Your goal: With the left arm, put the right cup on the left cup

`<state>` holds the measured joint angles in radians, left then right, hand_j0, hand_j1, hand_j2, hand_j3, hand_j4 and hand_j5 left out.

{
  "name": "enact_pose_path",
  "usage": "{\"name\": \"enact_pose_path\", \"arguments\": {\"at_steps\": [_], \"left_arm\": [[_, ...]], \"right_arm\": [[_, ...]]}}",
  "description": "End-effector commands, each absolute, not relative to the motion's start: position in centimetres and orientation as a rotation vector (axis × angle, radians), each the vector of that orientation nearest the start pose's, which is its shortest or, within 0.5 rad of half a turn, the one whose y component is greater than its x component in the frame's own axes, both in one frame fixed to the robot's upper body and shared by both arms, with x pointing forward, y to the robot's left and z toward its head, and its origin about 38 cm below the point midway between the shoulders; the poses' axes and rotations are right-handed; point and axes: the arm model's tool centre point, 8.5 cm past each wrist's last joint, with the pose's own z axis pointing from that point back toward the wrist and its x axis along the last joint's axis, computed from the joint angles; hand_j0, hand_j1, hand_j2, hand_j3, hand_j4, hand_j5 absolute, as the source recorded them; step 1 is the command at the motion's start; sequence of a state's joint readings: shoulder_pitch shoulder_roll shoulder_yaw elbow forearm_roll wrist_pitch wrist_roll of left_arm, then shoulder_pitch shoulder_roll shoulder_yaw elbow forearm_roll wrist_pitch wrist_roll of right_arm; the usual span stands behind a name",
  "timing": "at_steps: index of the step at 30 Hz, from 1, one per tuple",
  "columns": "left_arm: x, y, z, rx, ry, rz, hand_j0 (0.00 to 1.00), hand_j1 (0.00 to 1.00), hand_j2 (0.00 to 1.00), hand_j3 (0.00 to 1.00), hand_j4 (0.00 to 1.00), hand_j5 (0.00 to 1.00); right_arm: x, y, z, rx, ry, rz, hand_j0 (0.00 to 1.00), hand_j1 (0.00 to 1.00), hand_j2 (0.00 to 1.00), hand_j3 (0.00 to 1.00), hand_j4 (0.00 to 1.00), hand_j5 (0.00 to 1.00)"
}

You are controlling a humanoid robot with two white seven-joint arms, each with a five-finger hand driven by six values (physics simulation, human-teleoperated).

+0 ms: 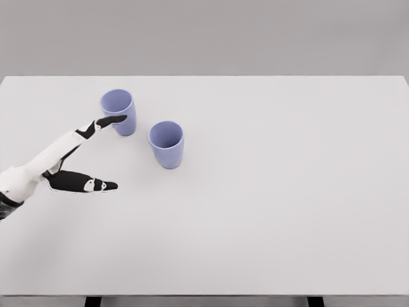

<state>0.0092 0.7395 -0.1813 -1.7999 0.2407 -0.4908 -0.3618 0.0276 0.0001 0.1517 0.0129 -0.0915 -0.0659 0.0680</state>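
Note:
Two identical lavender cups stand upright on the white table (pixel 268 211). The left cup (pixel 119 110) is further back; the right cup (pixel 167 144) stands nearer and to its right, a small gap between them. My left hand (pixel 115 152) comes in from the lower left with fingers spread and holds nothing. Its upper fingers (pixel 110 120) reach in front of the left cup's lower side, and the thumb (pixel 89 185) points right, well short of the right cup. The right cup is untouched.
The table's front edge runs along the bottom of the head view, with two dark legs (pixel 93 300) showing below it. A plain grey wall lies behind the table.

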Motion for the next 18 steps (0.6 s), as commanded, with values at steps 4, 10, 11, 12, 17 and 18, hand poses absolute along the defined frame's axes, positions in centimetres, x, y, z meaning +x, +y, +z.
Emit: {"name": "enact_pose_path", "arguments": {"at_steps": [4,10,11,12,17,18], "left_arm": [[32.6,29.0,15.8,-0.270,-1.691,-0.978,1.00,1.00,1.00,1.00,1.00,1.00],[32.6,28.7,15.3,-0.368,-1.657,-0.868,1.00,1.00,1.00,1.00,1.00,1.00],[32.6,28.9,15.1,-0.384,-1.650,-0.839,1.00,1.00,1.00,1.00,1.00,1.00],[32.8,29.0,14.9,-0.380,-1.624,-0.826,1.00,1.00,1.00,1.00,1.00,1.00],[34.2,29.2,14.3,-0.354,-1.554,-0.776,1.00,1.00,1.00,1.00,1.00,1.00],[34.3,29.3,14.3,-0.350,-1.552,-0.774,1.00,1.00,1.00,1.00,1.00,1.00]], "right_arm": [[-1.6,-26.6,-26.2,-0.019,-0.020,0.063,1.00,1.00,1.00,1.00,1.00,1.00],[-1.5,-26.6,-26.2,-0.017,-0.021,0.062,1.00,1.00,1.00,1.00,1.00,1.00],[-1.5,-26.6,-26.2,-0.018,-0.021,0.062,1.00,1.00,1.00,1.00,1.00,1.00],[-1.6,-26.6,-26.2,-0.019,-0.020,0.062,1.00,1.00,1.00,1.00,1.00,1.00],[-1.6,-26.6,-26.2,-0.019,-0.020,0.062,1.00,1.00,1.00,1.00,1.00,1.00],[-1.5,-26.6,-26.2,-0.018,-0.021,0.062,1.00,1.00,1.00,1.00,1.00,1.00]]}}
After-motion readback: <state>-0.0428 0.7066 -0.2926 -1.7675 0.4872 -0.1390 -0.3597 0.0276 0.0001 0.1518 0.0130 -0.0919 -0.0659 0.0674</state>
